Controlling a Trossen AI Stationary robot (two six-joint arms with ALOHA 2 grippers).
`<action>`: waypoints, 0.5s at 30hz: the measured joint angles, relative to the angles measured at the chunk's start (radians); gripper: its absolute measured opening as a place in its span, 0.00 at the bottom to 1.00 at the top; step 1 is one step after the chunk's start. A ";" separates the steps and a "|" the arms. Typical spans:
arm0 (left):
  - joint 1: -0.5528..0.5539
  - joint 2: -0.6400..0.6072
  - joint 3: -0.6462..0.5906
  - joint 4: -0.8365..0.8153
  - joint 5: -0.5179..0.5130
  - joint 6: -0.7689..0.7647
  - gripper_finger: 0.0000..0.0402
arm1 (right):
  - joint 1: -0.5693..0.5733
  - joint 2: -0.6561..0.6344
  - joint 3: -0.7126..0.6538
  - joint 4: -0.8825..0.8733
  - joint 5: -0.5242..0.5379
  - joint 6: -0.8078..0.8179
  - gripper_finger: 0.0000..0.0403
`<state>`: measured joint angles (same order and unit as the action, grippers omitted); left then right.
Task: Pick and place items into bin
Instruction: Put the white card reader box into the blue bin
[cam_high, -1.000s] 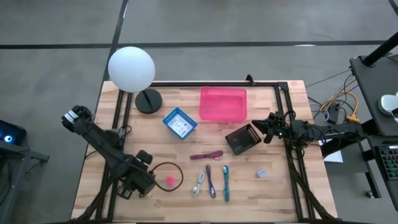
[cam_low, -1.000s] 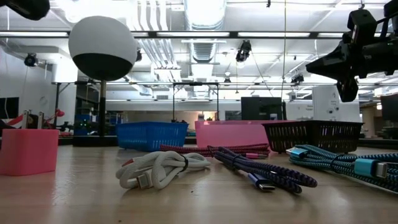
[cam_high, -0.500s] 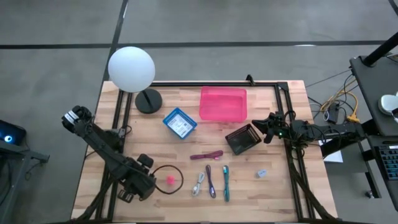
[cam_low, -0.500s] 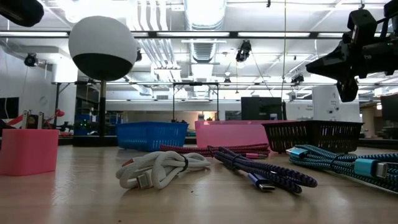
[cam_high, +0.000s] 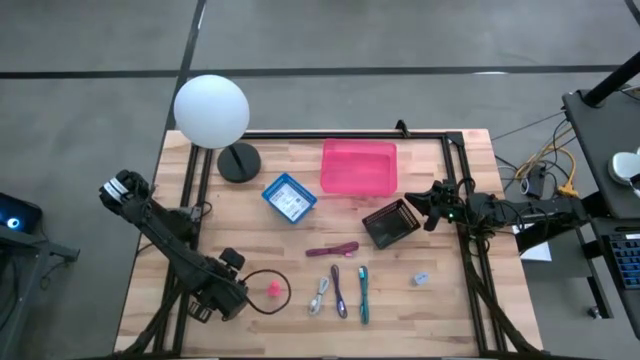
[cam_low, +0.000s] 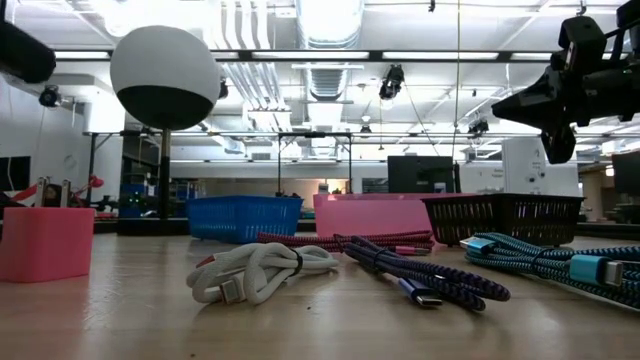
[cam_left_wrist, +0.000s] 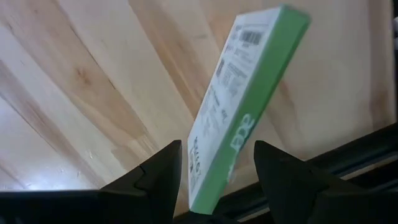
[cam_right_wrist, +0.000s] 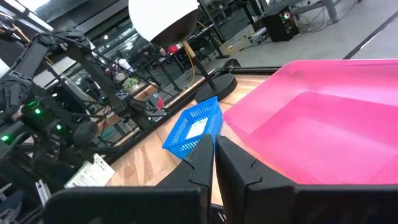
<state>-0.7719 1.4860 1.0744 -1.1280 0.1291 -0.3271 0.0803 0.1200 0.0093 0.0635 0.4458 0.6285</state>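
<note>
Holds left pincer open above flat box (cam_left_wrist: 249, 106), low over front-left part of bench (cam_high: 440, 310). Lowers fingers (cam_left_wrist: 155, 177) toward the box, moderately spread. Shows white printed face and green edge, box tilted, resting on the wood. Sits just left of pink piece (cam_high: 272, 290); cannot tell if touching.

Hangs right pincer (cam_high: 432, 208) in the air at right side of bench, just beside black basket (cam_high: 390, 222). Fingers pressed fully together, nothing between them. Points toward pink bin (cam_high: 358, 167) and blue basket (cam_high: 289, 198) in right wrist view.

Cables at front middle of bench, all on the wood, outside every bin:
- maroon cable (cam_high: 332, 250) lying crosswise, nearest the black basket
- white cable (cam_high: 320, 296), purple cable (cam_high: 340, 290) and teal cable (cam_high: 363, 293) side by side in front of it, running front to back
- white one coiled and bundled, purple and teal braided with plugs, seen in low view

Grey piece (cam_high: 420, 279) alone on the wood, right of teal cable, apart from it.

Bins in a row behind the cables: blue basket left, pink bin middle and farthest back, black basket right. Something white lying in blue basket.

Lamp (cam_high: 211, 110) at back-left corner, well apart from both pincers
</note>
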 joint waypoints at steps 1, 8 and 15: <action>0.000 0.000 -0.008 0.004 0.001 0.000 0.46 | 0.000 0.001 0.000 0.000 0.000 0.000 0.02; -0.002 0.000 -0.065 0.083 0.001 -0.034 0.46 | 0.000 0.002 0.000 0.000 0.000 0.000 0.02; -0.002 0.000 -0.069 0.083 0.001 -0.025 0.46 | 0.000 0.002 0.000 0.000 0.000 0.000 0.02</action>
<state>-0.7742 1.4860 1.0058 -1.0451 0.1299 -0.3522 0.0803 0.1223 0.0093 0.0635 0.4458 0.6285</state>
